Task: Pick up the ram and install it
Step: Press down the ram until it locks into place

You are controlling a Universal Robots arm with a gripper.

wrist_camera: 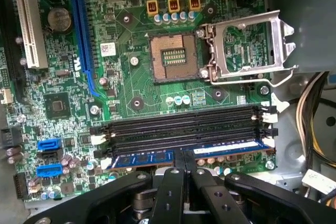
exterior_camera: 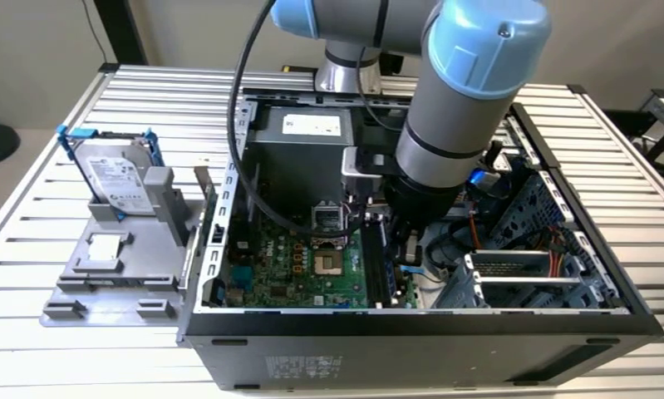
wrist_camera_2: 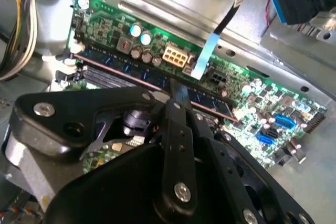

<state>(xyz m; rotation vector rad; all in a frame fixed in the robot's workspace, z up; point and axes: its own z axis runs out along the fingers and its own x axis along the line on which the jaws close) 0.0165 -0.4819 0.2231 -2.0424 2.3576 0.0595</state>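
**A:** So, where is the gripper [wrist_camera: 184, 163] right now?

**B:** Down inside the open computer case [exterior_camera: 420, 320], on the exterior view's right side of the motherboard [exterior_camera: 298, 258]. In both wrist views its two fingers stand closed together, pinched on the middle of the ram [wrist_camera: 210, 153].

**A:** And the ram itself?

**B:** It stands on edge in the memory slot nearest the gripper, lying along the slot's length. The other black memory slots [wrist_camera: 184, 127] beside it, toward the CPU socket [wrist_camera: 170, 56], have nothing in them.

**A:** Is it seated?

**B:** I can't tell. In the second wrist view the stick [wrist_camera_2: 131, 72] looks level along the slot, but the white latches [wrist_camera: 268, 129] at the ends are too small to judge as closed or open.

**A:** How would you do this step well?

**B:** I'd press straight down, keep the board upright and parallel to the slot, and load both ends evenly so neither corner rides up. Tilt is the risk; a skewed push could bind the edge contacts.

**A:** Any writing to read?

**B:** Pale labels show on the ram, on the power supply [exterior_camera: 309, 125] and on the hard drive [exterior_camera: 119, 179] resting on the grey stand [exterior_camera: 115, 274] at the exterior view's left, but none is legible to me.
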